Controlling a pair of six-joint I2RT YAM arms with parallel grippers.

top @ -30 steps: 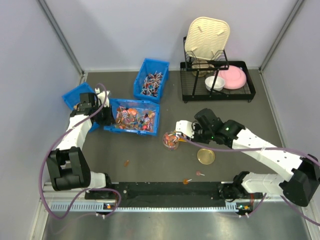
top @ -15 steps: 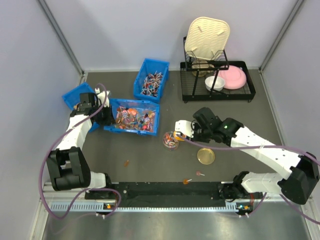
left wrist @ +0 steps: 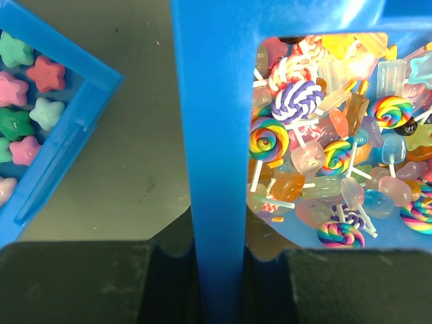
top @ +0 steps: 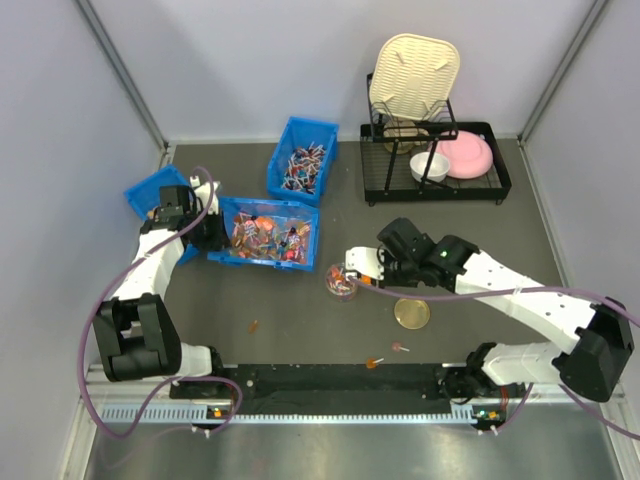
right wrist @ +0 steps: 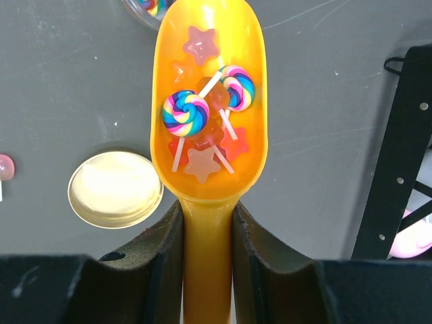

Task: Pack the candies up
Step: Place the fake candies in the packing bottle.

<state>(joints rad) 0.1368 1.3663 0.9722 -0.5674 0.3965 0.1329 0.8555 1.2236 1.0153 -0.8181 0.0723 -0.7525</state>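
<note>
A dark grey table (top: 300, 340) is seen from above, with two white robot arms mounted at its near edge. At the far right stands a black dish rack (top: 380, 190) holding a beige tray, a pink plate and a white bowl.

Three blue bins sit at the far left. The middle bin (top: 262, 262) is heaped with the candies (top: 268, 235), which are swirl lollipops and small jelly sweets in mixed colours. The left gripper (left wrist: 217, 250) is clamped on this bin's left wall, one finger inside and one outside. A second bin (top: 283, 160) behind it holds stick-like sweets. A third bin (left wrist: 64, 145) to the left holds pastel star sweets.

The right gripper (right wrist: 207, 223) is closed tight on the handle of a yellow scoop (right wrist: 236, 27). The scoop is held level over the table and carries two rainbow lollipops and several orange and pink stars. Its tip is at a small clear jar (top: 342, 281) near the table's centre (already part-filled with candies).

A gold lid (top: 411, 313) lies flat just right of the jar. A few loose sweets lie on the table near the front rail.
</note>
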